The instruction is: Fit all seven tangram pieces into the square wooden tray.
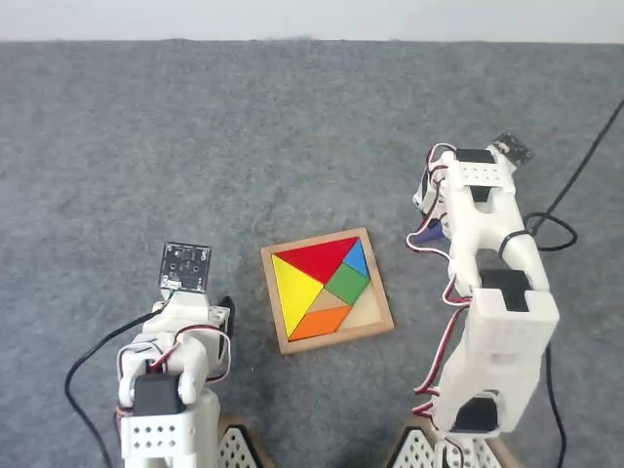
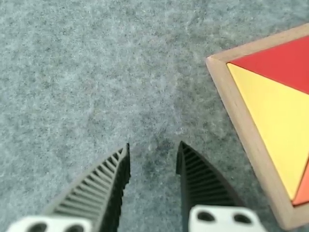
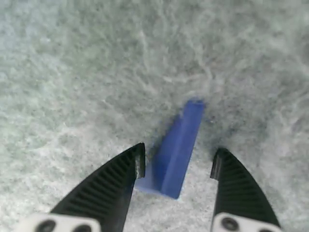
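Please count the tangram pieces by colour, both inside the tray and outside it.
Red piece: 1
Yellow piece: 1
Green piece: 1
Orange piece: 1
Tan piece: 1, hard to tell from the wood
Light blue piece: 1
Dark blue piece, on the carpet outside the tray: 1
Total: 7

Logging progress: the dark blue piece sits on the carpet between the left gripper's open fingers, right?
Wrong arm. The dark blue piece sits on the carpet between the right gripper's open fingers, as the right wrist view shows.
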Tool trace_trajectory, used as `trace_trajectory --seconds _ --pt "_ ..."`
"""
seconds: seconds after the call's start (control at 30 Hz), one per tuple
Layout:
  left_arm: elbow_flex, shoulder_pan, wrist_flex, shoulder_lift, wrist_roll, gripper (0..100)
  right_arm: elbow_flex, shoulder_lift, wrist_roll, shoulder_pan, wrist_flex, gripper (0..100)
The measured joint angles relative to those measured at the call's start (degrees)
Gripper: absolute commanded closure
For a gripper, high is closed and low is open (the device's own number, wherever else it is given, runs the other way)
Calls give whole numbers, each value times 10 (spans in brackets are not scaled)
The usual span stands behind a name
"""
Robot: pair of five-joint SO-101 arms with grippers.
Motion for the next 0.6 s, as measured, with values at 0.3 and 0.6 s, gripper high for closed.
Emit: trace_trajectory --seconds 0.3,0.6 --pt "0 0 0 0 0 847 -40 9 1 3 57 902" --pt "0 0 0 0 0 847 -48 9 119 2 60 983"
